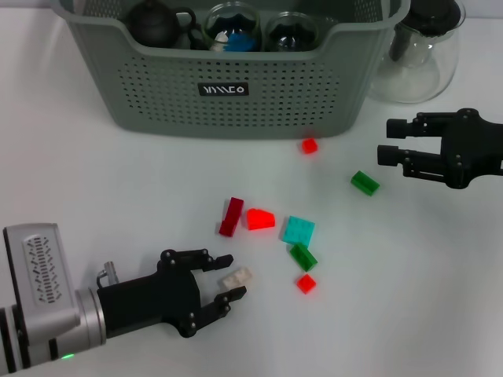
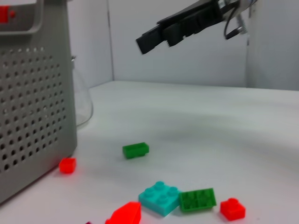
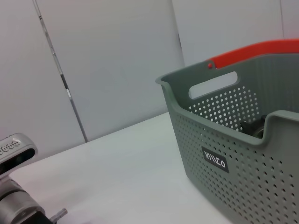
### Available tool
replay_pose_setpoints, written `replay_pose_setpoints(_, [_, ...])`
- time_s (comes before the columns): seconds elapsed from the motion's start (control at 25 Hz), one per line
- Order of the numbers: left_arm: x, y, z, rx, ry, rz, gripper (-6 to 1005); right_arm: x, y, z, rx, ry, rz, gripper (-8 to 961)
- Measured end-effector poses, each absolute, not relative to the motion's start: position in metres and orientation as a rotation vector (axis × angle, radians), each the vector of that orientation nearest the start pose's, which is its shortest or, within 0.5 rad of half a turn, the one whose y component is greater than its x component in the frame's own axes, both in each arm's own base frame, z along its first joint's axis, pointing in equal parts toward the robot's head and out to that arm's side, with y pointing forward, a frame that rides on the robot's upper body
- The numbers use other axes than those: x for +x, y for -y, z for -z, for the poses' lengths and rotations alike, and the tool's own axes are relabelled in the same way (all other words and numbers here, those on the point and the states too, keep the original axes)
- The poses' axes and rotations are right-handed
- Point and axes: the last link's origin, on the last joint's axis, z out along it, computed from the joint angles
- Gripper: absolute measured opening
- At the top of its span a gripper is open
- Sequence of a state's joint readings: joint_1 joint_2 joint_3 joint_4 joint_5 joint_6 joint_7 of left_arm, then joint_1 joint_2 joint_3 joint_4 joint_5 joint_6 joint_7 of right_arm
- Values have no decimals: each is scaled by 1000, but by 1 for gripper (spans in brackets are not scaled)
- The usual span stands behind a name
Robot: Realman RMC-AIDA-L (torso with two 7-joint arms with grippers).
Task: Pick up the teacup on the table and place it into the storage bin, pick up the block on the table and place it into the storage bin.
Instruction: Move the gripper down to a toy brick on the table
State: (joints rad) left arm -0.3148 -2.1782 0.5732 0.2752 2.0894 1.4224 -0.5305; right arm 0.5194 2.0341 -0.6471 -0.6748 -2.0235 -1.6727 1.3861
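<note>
While the left gripper [image 1: 229,277] sits low at the near left with its fingers spread around the cream block [image 1: 236,277], it has not clamped yet: the block lies on the table [image 1: 118,181] between the open tips, apparently not gripped. The storage bin [image 1: 157,86] stands at the far side, centre-left, already holding dark teaware, including what look like a dark teapot [image 1: 155,23] and glass cups [image 1: 233,26]; no teacup shows loose on the table, so that half of the task looks done. The right gripper [image 1: 384,142] hovers at the far right, released and empty, near the green block [image 1: 365,183] and the glass pitcher [image 1: 420,55]. Other bricks cluster just right of the left gripper: a dark red brick [image 1: 231,217], a bright red block [image 1: 260,219], a teal plate [image 1: 299,231], another green brick [image 1: 302,256] and a small red one [image 1: 306,283]; one more small red piece [image 1: 309,145] lies by the bin's front wall. Risks: the cream block is small and lies at an angle, so closing off-centre could squirt it sideways or pinch only a corner, dropping it on the lift. A low carry could also clip the bin's front rim, or nudge the neighbouring bricks.
</note>
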Motion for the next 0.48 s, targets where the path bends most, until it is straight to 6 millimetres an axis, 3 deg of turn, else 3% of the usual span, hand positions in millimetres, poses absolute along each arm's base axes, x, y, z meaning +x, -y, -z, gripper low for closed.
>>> replay_pose_setpoints(0.48, [-321,-212,101,-2671,291,615,409,269,-321,-23,-2768,-600,-716,524])
